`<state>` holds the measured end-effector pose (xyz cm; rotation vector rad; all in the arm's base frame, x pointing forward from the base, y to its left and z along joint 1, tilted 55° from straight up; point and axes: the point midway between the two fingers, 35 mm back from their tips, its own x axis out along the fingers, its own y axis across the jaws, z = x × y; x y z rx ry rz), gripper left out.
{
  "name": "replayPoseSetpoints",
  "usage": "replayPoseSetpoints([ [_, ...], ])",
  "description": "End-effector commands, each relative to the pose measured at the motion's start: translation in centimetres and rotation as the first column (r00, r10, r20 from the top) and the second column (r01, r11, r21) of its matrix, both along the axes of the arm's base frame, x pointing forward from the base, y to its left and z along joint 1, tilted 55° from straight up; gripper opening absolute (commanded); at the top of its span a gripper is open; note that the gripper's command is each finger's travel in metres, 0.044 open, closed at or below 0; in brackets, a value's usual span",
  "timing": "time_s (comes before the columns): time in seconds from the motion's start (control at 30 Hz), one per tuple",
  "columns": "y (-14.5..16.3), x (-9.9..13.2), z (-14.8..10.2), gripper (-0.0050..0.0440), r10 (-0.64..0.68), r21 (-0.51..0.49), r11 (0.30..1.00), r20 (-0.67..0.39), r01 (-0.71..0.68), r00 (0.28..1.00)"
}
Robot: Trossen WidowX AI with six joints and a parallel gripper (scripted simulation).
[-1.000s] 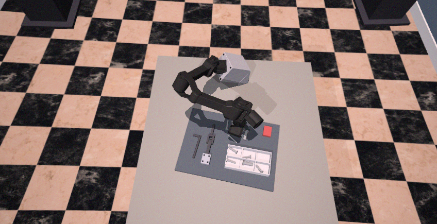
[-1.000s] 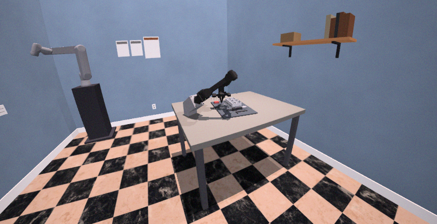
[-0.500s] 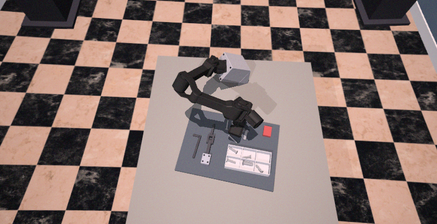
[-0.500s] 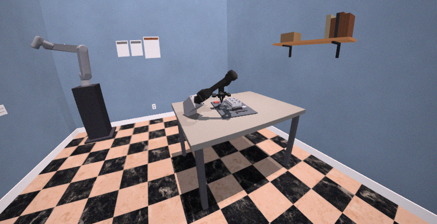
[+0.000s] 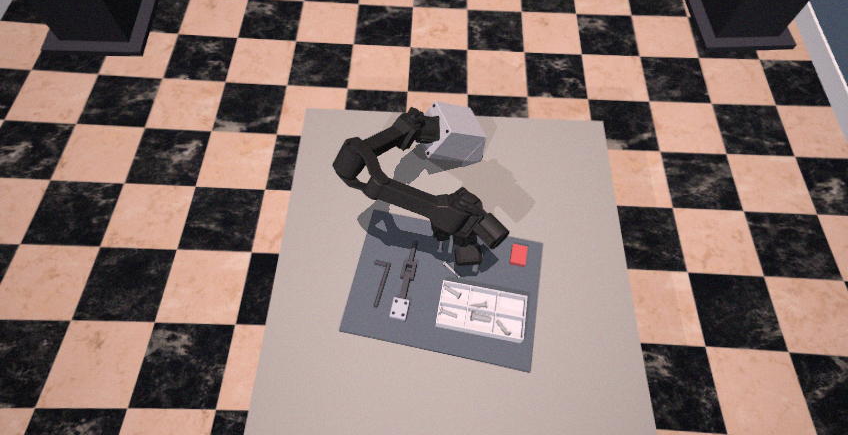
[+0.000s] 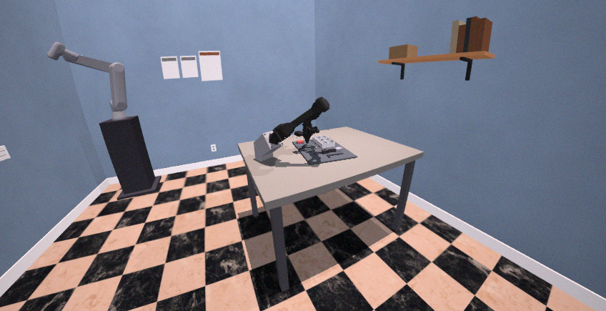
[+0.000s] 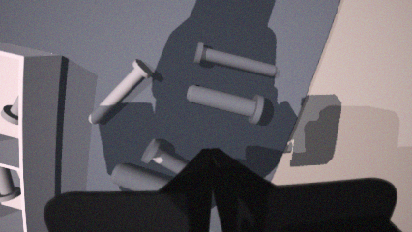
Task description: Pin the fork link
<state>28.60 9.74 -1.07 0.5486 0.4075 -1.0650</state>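
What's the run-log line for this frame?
gripper: shut, holding nothing | position: over loose pins on mat beside parts box | fork link: unpinned

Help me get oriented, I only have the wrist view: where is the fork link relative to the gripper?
Observer: In the top view, the fork link lies on the dark mat, toward the picture's left of the shut, empty gripper.
Operator: And the parts box?
Observer: The white parts box has six compartments, several holding pins.
Operator: Anything else nearby?
Observer: A red block sits on the mat, on the gripper's other side.
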Motion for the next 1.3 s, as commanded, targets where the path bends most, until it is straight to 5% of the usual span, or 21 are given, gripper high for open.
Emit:
replayPoseSetpoints([
  [0.0, -0.4, -0.2, 0.8, -0.0050, 0.160, -0.080, 0.981, -0.189, -0.178, 0.969],
  [0.1, -0.5, -0.3, 0.9, -0.0050, 0.188, -0.101, 0.971, -0.236, -0.217, 0.953],
  [0.13, -0.6, -0.3, 1.0, -0.0050, 0.252, -0.135, 0.940, -0.347, -0.314, 0.903],
  [0.3, -1.2, -0.7, 1.4, -0.0050, 0.329, -0.180, 0.846, -0.567, -0.503, 0.755],
  [0.57, -1.7, -1.0, 1.7, -0.0050, 0.352, -0.123, 0.639, -0.831, -0.759, 0.431],
  [1.13, -1.6, -1.0, 1.7, -0.0050, 0.346, -0.118, 0.619, -0.847, -0.776, 0.405],
  [1.17, -1.6, -1.0, 1.7, 0.0090, 0.346, -0.118, 0.619, -0.846, -0.776, 0.405],
  [1.27, -1.6, -1.0, 1.7, 0.0090, 0.345, -0.118, 0.619, -0.847, -0.776, 0.404],
])
